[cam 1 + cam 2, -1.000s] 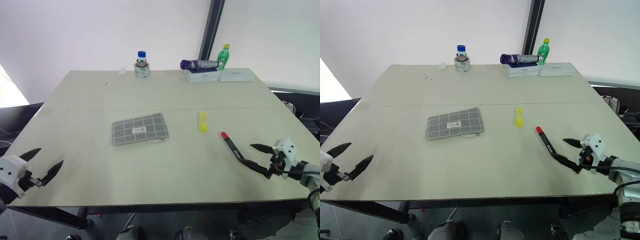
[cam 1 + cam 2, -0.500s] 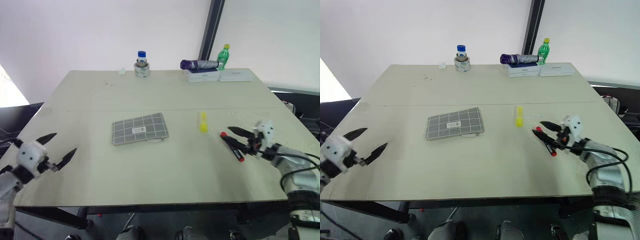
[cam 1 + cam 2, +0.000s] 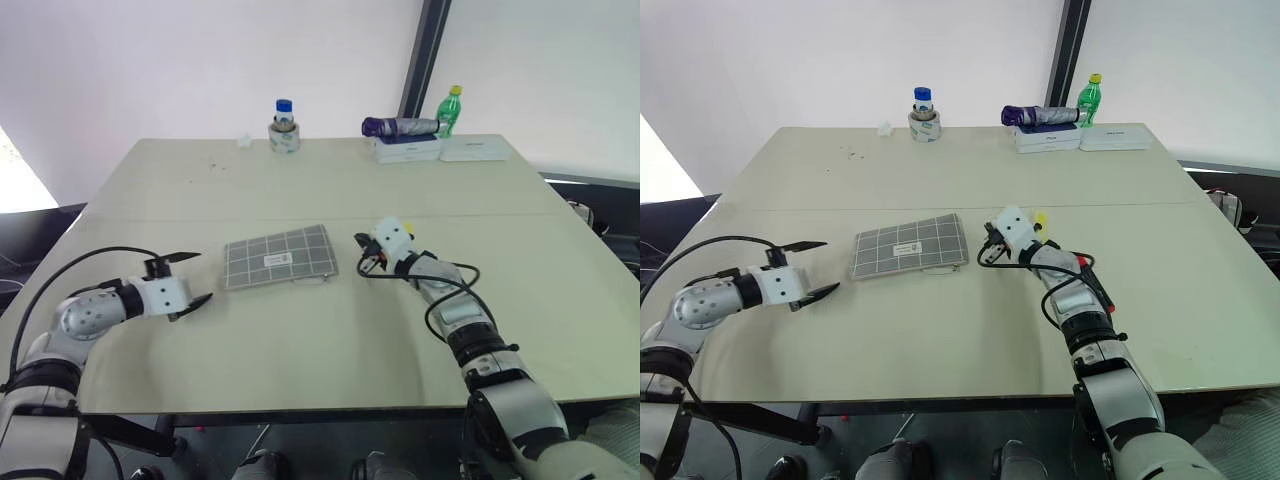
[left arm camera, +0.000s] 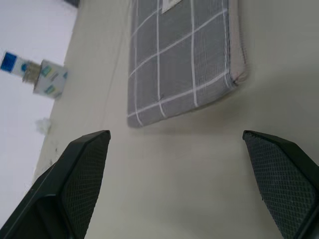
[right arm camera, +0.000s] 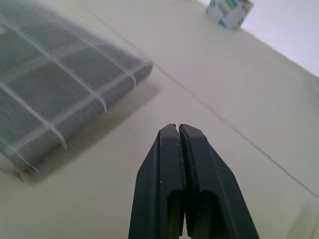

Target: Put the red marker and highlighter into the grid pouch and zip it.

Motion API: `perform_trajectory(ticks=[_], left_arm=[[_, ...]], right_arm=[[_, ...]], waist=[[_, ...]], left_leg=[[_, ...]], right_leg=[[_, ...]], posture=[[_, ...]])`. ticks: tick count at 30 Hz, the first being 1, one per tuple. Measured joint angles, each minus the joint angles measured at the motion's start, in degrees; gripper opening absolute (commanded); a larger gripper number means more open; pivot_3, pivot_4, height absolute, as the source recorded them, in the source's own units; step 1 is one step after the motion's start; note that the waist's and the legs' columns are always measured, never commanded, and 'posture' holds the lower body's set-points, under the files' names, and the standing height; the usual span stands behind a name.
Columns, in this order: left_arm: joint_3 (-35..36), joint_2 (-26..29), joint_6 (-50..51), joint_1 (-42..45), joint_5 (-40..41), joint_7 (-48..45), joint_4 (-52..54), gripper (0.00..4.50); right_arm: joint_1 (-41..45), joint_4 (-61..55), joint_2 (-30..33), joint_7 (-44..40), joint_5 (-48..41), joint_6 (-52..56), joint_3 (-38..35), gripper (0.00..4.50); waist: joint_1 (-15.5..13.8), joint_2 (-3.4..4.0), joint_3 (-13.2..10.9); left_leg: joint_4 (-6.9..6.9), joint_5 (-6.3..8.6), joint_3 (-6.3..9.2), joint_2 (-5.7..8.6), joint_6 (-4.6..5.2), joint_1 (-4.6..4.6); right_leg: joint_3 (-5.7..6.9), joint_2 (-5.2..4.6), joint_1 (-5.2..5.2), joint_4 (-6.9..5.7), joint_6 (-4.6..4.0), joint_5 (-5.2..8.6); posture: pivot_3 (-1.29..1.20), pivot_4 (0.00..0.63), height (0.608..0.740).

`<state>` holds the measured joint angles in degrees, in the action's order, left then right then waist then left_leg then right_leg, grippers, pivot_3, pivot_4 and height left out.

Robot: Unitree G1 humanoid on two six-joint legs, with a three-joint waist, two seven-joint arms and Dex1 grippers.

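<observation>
Nearing grid pouch (image 3: 278, 257), right gripper (image 3: 360, 255) now closed

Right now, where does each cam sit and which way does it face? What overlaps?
Left eye: on the head, looking forward and down over the table; both arms show, left gripper open, right gripper shut beside the grid pouch.
Right eye: same scene; red marker lies beside the right forearm.
Left wrist: on the left wrist, facing the pouch's short edge between its spread fingers.
Right wrist: facing past a pouch corner; own closed fingers show.
Shared: pouch in all views; the blue-capped jar in three.
</observation>
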<state>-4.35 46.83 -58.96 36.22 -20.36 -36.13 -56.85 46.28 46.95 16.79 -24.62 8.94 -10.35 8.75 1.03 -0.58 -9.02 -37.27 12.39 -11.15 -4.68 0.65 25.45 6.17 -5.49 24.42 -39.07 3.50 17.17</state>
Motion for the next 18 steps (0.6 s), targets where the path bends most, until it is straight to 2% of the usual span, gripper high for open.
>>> perform_trajectory(ticks=[4,8,13,18], left_arm=[[-4.1,0.6,-4.9,3.7,-5.1,5.4,-4.0,4.50],[-8.0,0.3,-6.6,6.6,-10.2,12.1,-6.2,4.50],[-12.8,-0.7,-6.1,10.2,-16.3,21.4,-8.5,4.50],[-15.6,-1.8,-5.2,12.5,-18.4,25.3,-10.9,4.50]], right_arm=[[1.1,6.9,-1.3,5.0,2.7,-2.6,0.9,0.08],[3.0,10.0,-2.4,6.2,3.9,-4.4,1.7,0.08],[4.1,12.2,-3.3,7.2,5.7,-6.2,3.2,0.08],[4.8,13.8,-3.6,7.8,6.0,-7.1,3.3,0.08]], waist=[[0.2,0.01,0.0],[0.1,0.01,0.0],[-0.3,0.02,0.0],[-0.2,0.07,0.0]], left_leg=[[0.01,-0.02,-0.03,-0.02,-0.03,-0.02],[-0.01,-0.04,-0.03,-0.01,-0.04,-0.05],[-0.07,-0.04,-0.01,-0.02,-0.04,-0.06],[-0.07,-0.05,-0.01,-0.03,-0.05,-0.09]], right_leg=[[-0.03,0.01,0.03,-0.04,0.00,0.00],[-0.04,0.02,0.02,-0.11,0.01,0.00],[-0.04,0.01,-0.01,-0.16,0.01,0.00],[-0.04,0.01,-0.01,-0.21,0.01,0.00]], posture=[[0.00,0.150,0.740],[0.00,0.150,0.740],[0.00,0.150,0.740],[0.00,0.150,0.740]])
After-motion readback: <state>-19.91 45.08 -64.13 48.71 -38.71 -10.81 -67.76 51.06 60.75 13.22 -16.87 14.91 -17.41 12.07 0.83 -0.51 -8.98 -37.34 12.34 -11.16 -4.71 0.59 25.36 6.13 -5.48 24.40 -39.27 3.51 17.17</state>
